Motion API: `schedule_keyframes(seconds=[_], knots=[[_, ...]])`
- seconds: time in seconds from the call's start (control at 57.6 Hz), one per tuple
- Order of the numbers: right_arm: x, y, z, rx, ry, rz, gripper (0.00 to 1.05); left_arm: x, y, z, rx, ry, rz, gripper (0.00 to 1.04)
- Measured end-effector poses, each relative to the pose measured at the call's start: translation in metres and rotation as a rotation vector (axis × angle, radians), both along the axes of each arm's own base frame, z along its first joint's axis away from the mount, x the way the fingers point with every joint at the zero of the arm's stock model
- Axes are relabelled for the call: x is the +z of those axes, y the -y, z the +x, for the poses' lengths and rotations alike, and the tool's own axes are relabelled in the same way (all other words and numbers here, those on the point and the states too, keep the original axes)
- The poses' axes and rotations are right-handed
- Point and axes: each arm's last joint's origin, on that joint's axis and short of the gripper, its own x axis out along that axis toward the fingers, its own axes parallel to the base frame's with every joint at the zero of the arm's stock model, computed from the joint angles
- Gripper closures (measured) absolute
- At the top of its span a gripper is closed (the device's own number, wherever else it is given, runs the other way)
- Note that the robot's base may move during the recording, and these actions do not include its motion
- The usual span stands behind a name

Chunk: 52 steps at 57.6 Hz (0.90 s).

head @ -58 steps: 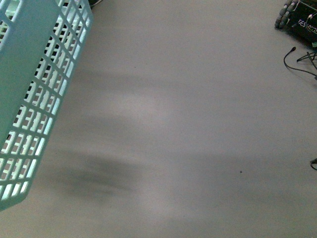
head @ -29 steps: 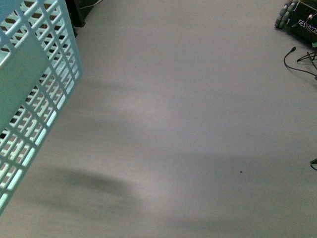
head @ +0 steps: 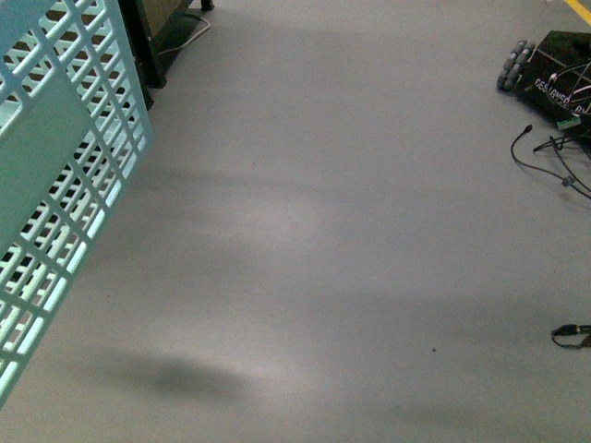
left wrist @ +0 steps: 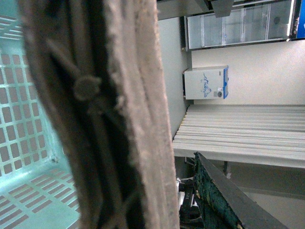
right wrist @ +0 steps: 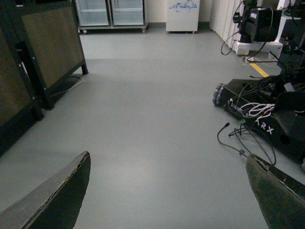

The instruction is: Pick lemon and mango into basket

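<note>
The light turquoise basket (head: 55, 148) hangs at the left edge of the front view, its slotted wall tilted above the grey floor. In the left wrist view its brown ribbed handle (left wrist: 109, 114) fills the middle, with the turquoise inside (left wrist: 24, 143) behind it. My left gripper (left wrist: 164, 205) is shut on that handle; only one dark finger (left wrist: 219, 191) shows. My right gripper (right wrist: 167, 191) is open over bare floor with nothing between its fingers (right wrist: 57, 195). The lemon and the mango are out of view.
A black wheeled machine (head: 554, 74) with loose cables (head: 545, 152) lies on the floor at the right, also seen as a dark base (right wrist: 267, 109). A black-framed cabinet (right wrist: 43, 57) stands at the left. Glass-door fridges (right wrist: 112, 12) line the far wall.
The basket wall has swung left and changed tilt in the front view. The wheeled machine and cables have slid down and left in the picture, and the floor shadow has moved lower.
</note>
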Motion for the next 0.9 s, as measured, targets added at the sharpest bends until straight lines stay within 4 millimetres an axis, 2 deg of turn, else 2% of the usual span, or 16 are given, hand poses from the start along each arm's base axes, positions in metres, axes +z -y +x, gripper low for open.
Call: schedule_keyframes(seconds=[0.902], knots=[[0.0,0.0,0.0,0.0,0.0,0.0,0.09,0.0,0.0001,0.0,-0.004,0.0,-0.004,0.76]])
